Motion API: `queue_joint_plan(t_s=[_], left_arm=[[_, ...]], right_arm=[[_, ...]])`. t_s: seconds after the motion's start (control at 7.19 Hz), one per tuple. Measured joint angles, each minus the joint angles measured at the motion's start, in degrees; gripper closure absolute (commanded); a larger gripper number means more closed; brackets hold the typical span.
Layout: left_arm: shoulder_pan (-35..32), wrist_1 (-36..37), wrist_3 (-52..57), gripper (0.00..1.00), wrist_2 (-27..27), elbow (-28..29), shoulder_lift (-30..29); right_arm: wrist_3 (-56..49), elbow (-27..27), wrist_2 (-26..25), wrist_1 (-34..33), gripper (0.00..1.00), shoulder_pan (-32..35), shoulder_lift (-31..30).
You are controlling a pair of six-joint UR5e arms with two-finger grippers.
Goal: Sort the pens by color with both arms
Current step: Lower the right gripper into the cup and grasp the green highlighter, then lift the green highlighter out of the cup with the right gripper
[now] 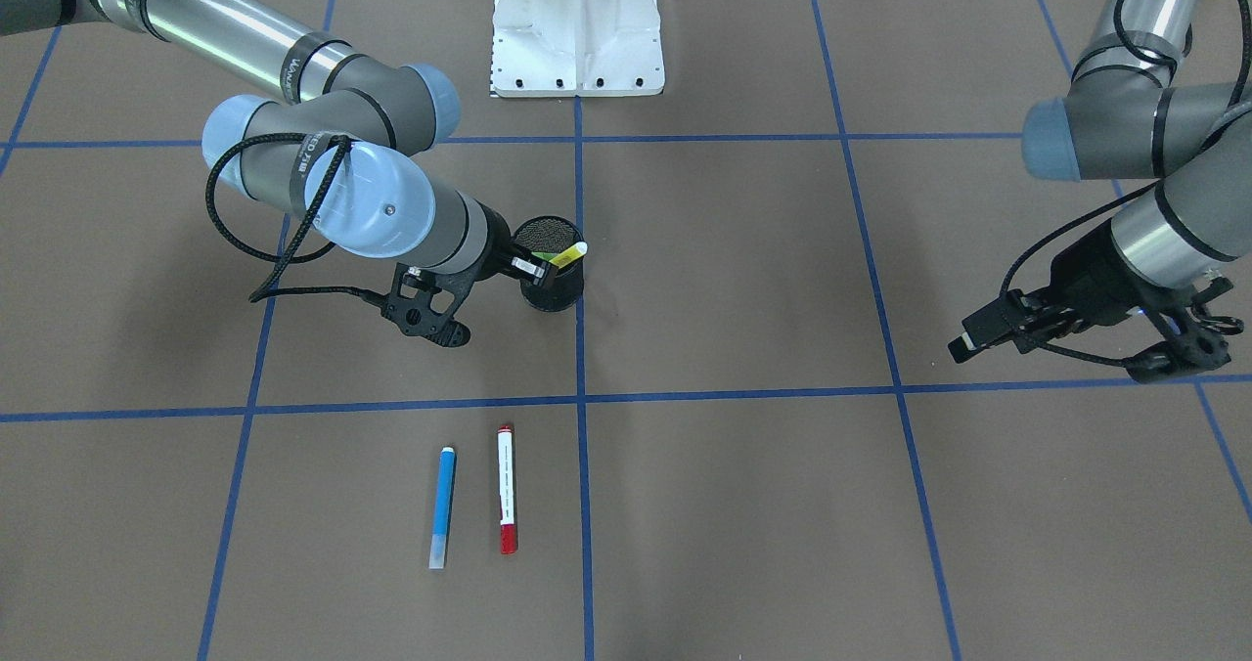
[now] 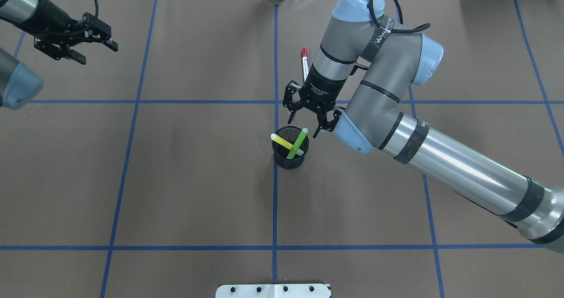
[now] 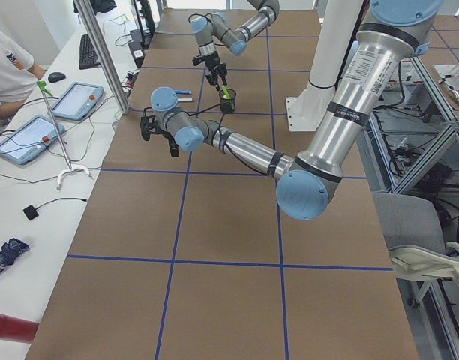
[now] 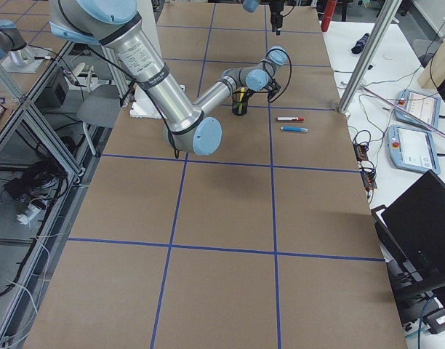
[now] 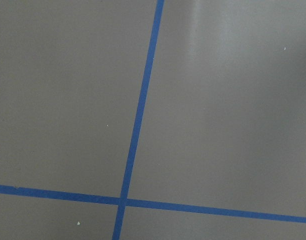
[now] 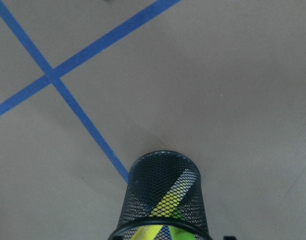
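Standing in the cup: the yellow pen [image 2: 283, 142] and the green pen [image 2: 298, 143] lean across each other like an X. Their tops poke out over the rim.
Cup: the black mesh cup [image 2: 288, 160] stands upright on the brown table [image 1: 782, 505], right by one of the blue tape lines [image 2: 274, 201].
Out on the table: the blue pen [image 1: 443, 507] lies flat, well apart from the cup, on the side away from the robot. The red pen [image 1: 507, 490], white with a red cap and red end, lies flat just beside it. The two do not touch and point nearly the same way.
Right side: the right gripper [image 2: 302, 122] hangs just beside the cup's rim, a bit higher than it. Its jaws are wide apart and hold nothing.
Left side: the left gripper [image 2: 99, 54] is far off over bare table, well apart from the cup and all the pens. Its jaws are apart too, with nothing in them.
Wrist views: the left one shows only brown table and blue lines. The right one shows the cup at the bottom edge, with yellow and green seen through the mesh.
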Motion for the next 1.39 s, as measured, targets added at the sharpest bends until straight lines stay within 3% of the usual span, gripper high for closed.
queue_joint_plan(t_s=[0.28, 0.97, 1.39], left_arm=[[0.0, 0.0, -0.2, 0.01, 0.0, -0.4, 0.1], [0.2, 0.0, -1.7, 0.01, 0.0, -0.4, -0.3], [0.3, 0.0, -2.0, 0.01, 0.0, -0.4, -0.5]], right_arm=[[0.0, 0.2, -0.2, -0.1, 0.98, 0.0, 0.0], [0.0, 4.1, 0.0, -1.7, 1.00, 0.9, -0.9], [-0.1, 13.9, -0.9, -7.4, 1.00, 4.2, -0.8]])
